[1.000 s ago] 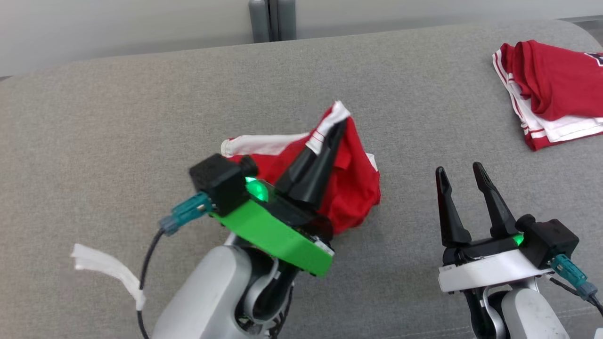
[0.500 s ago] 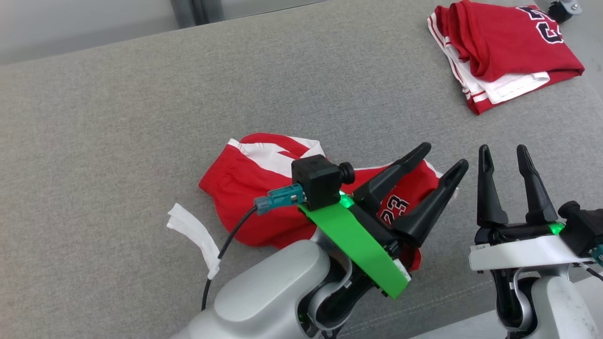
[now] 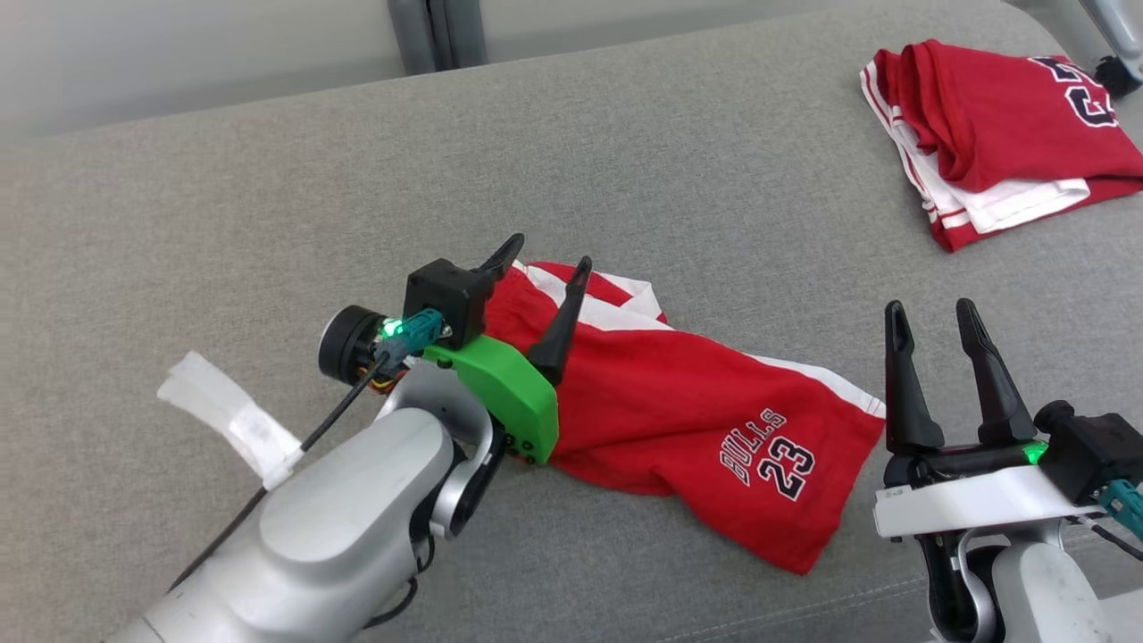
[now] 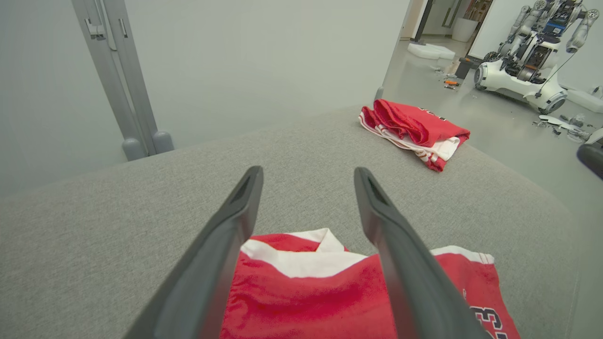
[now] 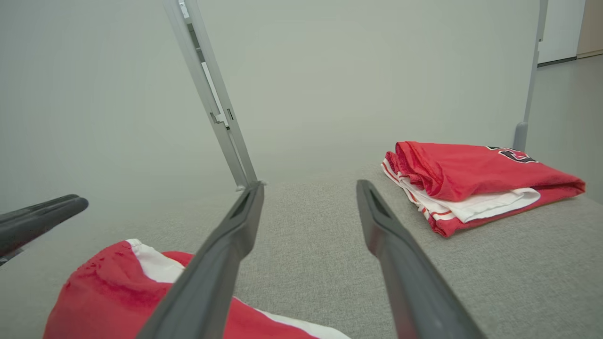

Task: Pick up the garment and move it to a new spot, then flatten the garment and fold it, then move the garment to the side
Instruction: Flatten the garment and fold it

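The red shorts [image 3: 679, 411] lie rumpled on the grey upholstered surface [image 3: 268, 196], the white-trimmed waistband to the left and the leg printed "BULLS 23" stretched to the right. The left tool [image 3: 550, 252] is over the waistband end, its fingers wide apart and holding nothing. The right tool [image 3: 929, 306] stands just beside the leg hem, likewise spread wide and empty. A folded red jersey [image 3: 991, 134] sits well apart at the far right corner

Robotics lab, second robot [image 4: 518, 80] nearby
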### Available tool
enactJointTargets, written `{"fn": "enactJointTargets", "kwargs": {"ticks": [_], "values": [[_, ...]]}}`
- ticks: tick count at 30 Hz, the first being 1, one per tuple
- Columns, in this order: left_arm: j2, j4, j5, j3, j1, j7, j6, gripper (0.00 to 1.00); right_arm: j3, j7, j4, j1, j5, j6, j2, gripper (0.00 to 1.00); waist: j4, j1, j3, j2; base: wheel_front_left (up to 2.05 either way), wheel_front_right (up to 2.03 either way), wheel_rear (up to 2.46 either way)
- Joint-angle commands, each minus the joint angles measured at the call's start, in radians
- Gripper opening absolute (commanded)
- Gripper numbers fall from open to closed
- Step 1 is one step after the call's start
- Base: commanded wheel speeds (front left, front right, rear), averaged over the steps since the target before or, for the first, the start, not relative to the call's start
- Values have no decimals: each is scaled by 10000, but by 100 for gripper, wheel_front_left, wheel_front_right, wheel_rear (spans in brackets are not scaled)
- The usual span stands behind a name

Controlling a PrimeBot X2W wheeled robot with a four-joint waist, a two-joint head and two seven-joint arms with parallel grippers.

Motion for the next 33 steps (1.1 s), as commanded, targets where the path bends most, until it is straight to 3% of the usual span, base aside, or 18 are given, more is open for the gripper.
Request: {"fn": "enactJointTargets", "kwargs": {"ticks": [1, 9, 15, 16, 17, 22, 27, 33], "values": [[8, 314, 78, -109, -408, 312, 62, 100, 19, -24, 10, -72, -85, 2, -15, 100, 193, 0, -192, 0, 0, 0, 0], [-309, 2189, -499, -579, -1068, 2687, -278, 100, 7, -24, -3, 31, -206, 4, -11, 100, -21, 0, -66, 0, 0, 0, 0], [-309, 3124, -973, -507, -772, 2925, -679, 100, -71, -24, -45, 87, -130, 4, -11, 100, 60, 0, 78, 0, 0, 0, 0], [-341, 3158, -1088, -428, -707, 2856, -809, 40, -67, -24, -39, 64, -118, 2, -11, 100, 99, 0, 96, 0, 0, 0, 0], [-375, 3167, -1237, -342, -608, 2782, -1017, 0, -82, -24, -57, 28, -113, 2, -12, 100, 165, 0, 119, 0, 0, 0, 0], [-193, 2839, -1517, -27, -228, 1999, -1636, 0, -140, -24, -103, -54, -180, 2, -15, 100, 450, 0, 95, 0, 0, 0, 0], [461, 1597, -1352, 148, 766, 762, -1343, 0, -281, -24, -182, 61, -255, 4, -12, 100, 792, 0, 67, 0, 0, 0, 0], [1417, -381, -1779, -46, 2587, 945, -695, 0, -314, -24, -228, 118, -229, 4, -13, 100, 1046, 0, 172, 0, 0, 0, 0]]}}
